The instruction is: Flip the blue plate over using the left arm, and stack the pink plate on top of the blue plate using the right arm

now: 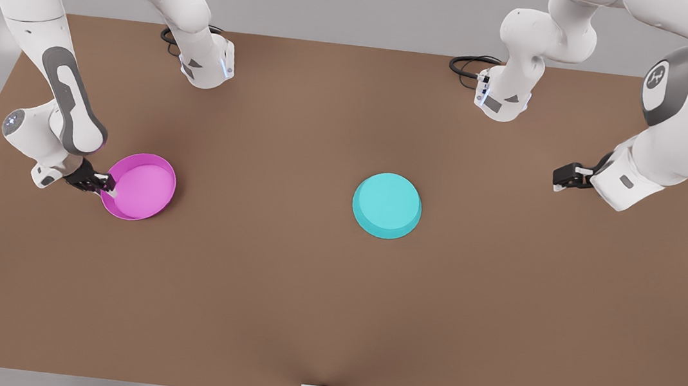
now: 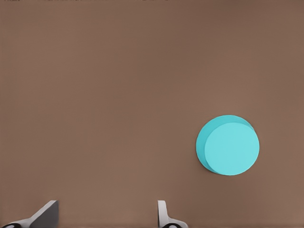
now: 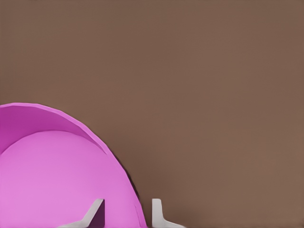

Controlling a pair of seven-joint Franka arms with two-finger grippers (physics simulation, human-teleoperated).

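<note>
The right gripper (image 1: pixel 106 184) pinches the pink plate's (image 1: pixel 142 186) rim at 9 o'clock. The left gripper (image 1: pixel 558 178) hangs wide open, far from the upside-down blue plate (image 1: pixel 386 205).

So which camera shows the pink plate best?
The front view: the whole pink plate shows, open side up, with the right gripper at its rim. The right wrist view shows part of it, rim between the gripper's fingers.

Blue plate (image 1: pixel 386 205): round, turquoise, lying upside down on the brown surface near its centre, flat base up and rim down. Pink plate (image 1: pixel 140 187): round, magenta with a lighter inner face, open side up, well apart from the blue one toward the front view's left, slightly tilted.
</note>
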